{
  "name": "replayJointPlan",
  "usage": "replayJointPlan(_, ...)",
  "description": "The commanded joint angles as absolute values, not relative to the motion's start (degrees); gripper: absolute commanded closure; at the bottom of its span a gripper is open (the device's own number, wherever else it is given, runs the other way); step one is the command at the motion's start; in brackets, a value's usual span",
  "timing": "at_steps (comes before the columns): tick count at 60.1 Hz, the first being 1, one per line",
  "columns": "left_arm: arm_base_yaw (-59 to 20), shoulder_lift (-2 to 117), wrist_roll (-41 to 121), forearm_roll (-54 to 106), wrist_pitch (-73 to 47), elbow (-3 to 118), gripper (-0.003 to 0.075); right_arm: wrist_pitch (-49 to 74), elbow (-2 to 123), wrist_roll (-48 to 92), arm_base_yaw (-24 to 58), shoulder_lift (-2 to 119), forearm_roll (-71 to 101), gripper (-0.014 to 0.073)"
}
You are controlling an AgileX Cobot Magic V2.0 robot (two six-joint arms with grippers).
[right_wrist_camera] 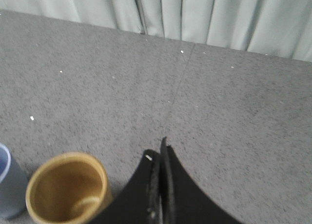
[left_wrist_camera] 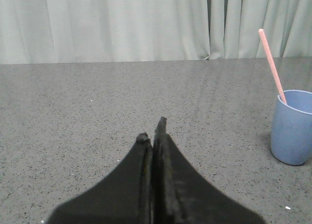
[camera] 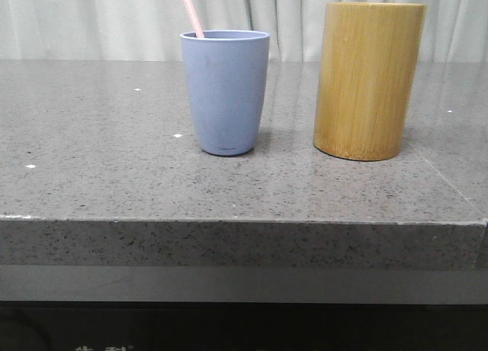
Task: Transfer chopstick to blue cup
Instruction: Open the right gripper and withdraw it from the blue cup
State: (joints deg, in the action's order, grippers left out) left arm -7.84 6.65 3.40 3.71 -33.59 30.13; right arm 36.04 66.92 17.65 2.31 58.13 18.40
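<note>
The blue cup (camera: pixel 225 91) stands on the grey stone table, left of the bamboo cylinder (camera: pixel 368 80). A pale pink chopstick (camera: pixel 191 11) stands in the blue cup and leans left, its top out of the front view. The cup (left_wrist_camera: pixel 293 127) and the chopstick (left_wrist_camera: pixel 272 66) also show in the left wrist view. My left gripper (left_wrist_camera: pixel 152 129) is shut and empty, well apart from the cup. My right gripper (right_wrist_camera: pixel 159 148) is shut and empty, above the table beside the bamboo cylinder (right_wrist_camera: pixel 68 187), whose inside looks empty. Neither gripper shows in the front view.
The grey stone table (camera: pixel 91 168) has its front edge near the camera. A pale curtain (camera: pixel 76 19) hangs behind the table. A seam (right_wrist_camera: pixel 178 90) runs across the tabletop in the right wrist view.
</note>
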Motion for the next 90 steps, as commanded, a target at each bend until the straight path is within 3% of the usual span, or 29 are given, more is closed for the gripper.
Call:
replayJointPlan(1,-7.9,7.5,2.9,4.3,-28.8,31.5,0.0739,28.4,60.9,20.0,2.2,51.5,18.4,0.0671)
replayJointPlan(19,-7.9,7.5,2.9,4.3,-28.8,31.5,0.0739,18.2,34.6,20.2,2.2,27.7,19.4,0.0671)
replayJointPlan(39,-7.9,7.5,2.9,4.3,-28.8,31.5,0.0739,20.5,23.6,20.2,2.2,9.5,22.5,0.0671)
replayJointPlan(90,-7.9,7.5,2.9,4.3,-28.8,31.5,0.0739,20.6,23.2,20.2,2.2,7.9,22.6,0.0671)
